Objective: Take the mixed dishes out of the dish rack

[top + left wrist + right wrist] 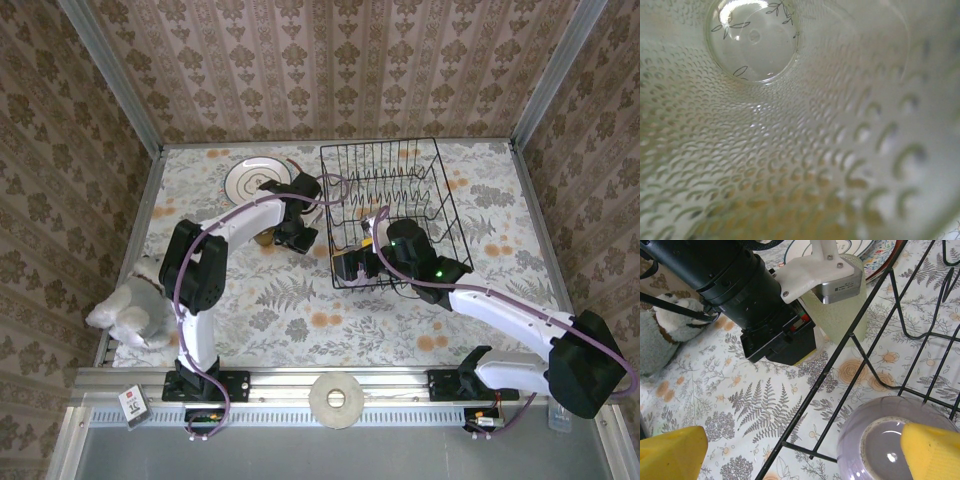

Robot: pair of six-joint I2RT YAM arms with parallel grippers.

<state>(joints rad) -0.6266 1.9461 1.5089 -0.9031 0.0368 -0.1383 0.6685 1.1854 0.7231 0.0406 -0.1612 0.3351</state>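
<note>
The black wire dish rack (400,190) stands at mid-table. My left gripper (291,237) is just outside its left side, shut on the wall of the pale green tumbler (840,320). The left wrist view looks down inside that dimpled tumbler to its clear base (754,40). My right gripper (802,455) hangs open over the rack's front-left corner. One of its yellow fingertips (932,450) is above an upturned lilac bowl (875,440) inside the rack, and the other is outside the wire. A white plate with brown rings (255,180) lies on the table left of the rack.
A white plush dog (135,305) sits at the table's left edge. A pale ring-shaped disc (335,400) rests on the front rail. A red-rimmed plate edge (880,262) shows beyond the tumbler. The rack's left wire side (840,365) runs between my two grippers.
</note>
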